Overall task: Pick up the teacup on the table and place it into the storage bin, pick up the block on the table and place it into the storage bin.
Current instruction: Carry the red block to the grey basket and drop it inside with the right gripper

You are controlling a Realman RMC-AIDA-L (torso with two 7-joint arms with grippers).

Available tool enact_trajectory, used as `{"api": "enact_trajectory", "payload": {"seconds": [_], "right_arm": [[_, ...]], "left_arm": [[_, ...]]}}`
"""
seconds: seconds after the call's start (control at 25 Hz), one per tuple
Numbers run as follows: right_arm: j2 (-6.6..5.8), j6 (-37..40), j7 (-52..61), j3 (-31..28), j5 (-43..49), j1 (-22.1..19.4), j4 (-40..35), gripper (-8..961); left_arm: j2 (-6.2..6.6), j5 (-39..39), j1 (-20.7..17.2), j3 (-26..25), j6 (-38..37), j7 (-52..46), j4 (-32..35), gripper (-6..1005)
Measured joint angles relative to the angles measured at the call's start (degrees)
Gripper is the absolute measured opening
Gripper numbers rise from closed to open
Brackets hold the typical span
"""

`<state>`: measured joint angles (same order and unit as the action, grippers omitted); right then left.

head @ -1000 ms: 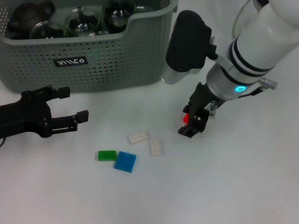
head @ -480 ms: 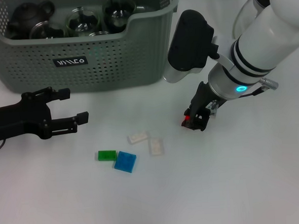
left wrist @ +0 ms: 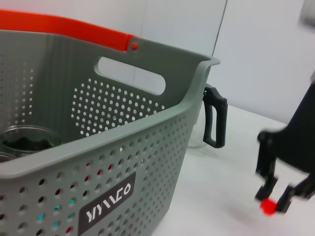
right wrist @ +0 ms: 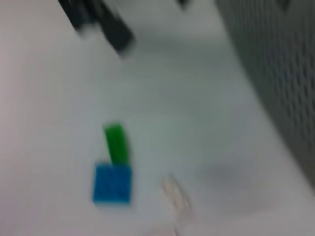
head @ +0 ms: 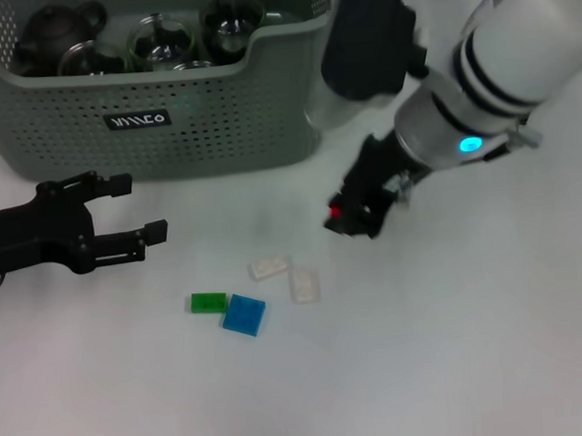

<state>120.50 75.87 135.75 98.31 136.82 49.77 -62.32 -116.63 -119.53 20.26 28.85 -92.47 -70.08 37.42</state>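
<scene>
Red block (head: 338,212) pinched in right gripper (head: 355,214) above open table, beside storage bin (head: 215,114), left gripper (head: 137,208) spread wide.

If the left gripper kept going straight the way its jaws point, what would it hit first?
Probably nothing near: the left gripper, jaws open, points across bare table between the storage bin and the blocks. Height is unclear.

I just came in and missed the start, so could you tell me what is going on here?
The right gripper holds a small red block above the white table, near the large grey-green perforated storage bin, which already contains glass teacups. The left gripper hovers open above the table. Green, blue and two pale blocks lie on the table.
</scene>
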Motion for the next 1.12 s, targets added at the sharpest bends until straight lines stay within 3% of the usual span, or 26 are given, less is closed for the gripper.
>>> {"api": "enact_trajectory", "payload": {"seconds": [0.08, 0.2, 0.32, 0.44, 0.52, 0.56, 0.6, 0.8, 1.0, 1.12], "right_arm": [[0.11, 5.2, 0.2, -3.6, -3.8, 0.1, -7.6, 206], [-0.04, 9.7, 0.7, -8.2, -9.8, 2.0, -13.4, 210], [-0.01, 10.5, 0.9, -11.4, -11.7, 3.8, -15.9, 213], [0.04, 6.2, -0.2, -15.0, -12.1, 6.9, -16.7, 217], [0.0, 0.7, -2.3, -15.7, -12.0, 9.0, -13.7, 220], [-0.02, -5.3, -5.1, -16.3, -12.1, 11.4, -8.4, 221], [-0.02, -5.3, -5.1, -16.3, -12.1, 11.4, -8.4, 222], [-0.03, -15.2, -11.4, -16.4, -12.1, 17.0, 6.4, 229], [-0.03, -19.8, -12.7, -15.6, -9.8, 17.9, 11.2, 235], [-0.07, -19.9, -12.8, -15.7, -9.1, 16.3, 10.1, 337]], "left_arm": [[-0.01, 0.0, -0.2, -0.1, 0.0, 0.9, 0.1, 880], [-0.06, 0.0, -0.4, -0.1, 0.0, 1.3, 0.1, 880], [-0.12, 0.1, -0.4, -0.1, 0.3, 1.4, 0.1, 881], [-0.22, 0.4, -0.5, -0.2, 0.5, 2.0, 0.1, 881], [-0.32, 0.6, -0.6, -0.6, 0.5, 2.8, 0.0, 881], [-0.35, 0.6, -0.6, -0.9, 0.2, 3.3, 0.0, 881], [-0.35, 0.6, -0.5, -1.0, 0.1, 3.3, 0.0, 881], [-0.31, 0.6, -0.2, -1.1, 0.1, 3.3, -0.3, 882], [-0.26, 0.3, -0.2, -1.1, 0.4, 3.0, -0.4, 882], [-0.14, 0.1, -0.3, -1.0, 0.3, 3.0, -0.2, 882]]}}
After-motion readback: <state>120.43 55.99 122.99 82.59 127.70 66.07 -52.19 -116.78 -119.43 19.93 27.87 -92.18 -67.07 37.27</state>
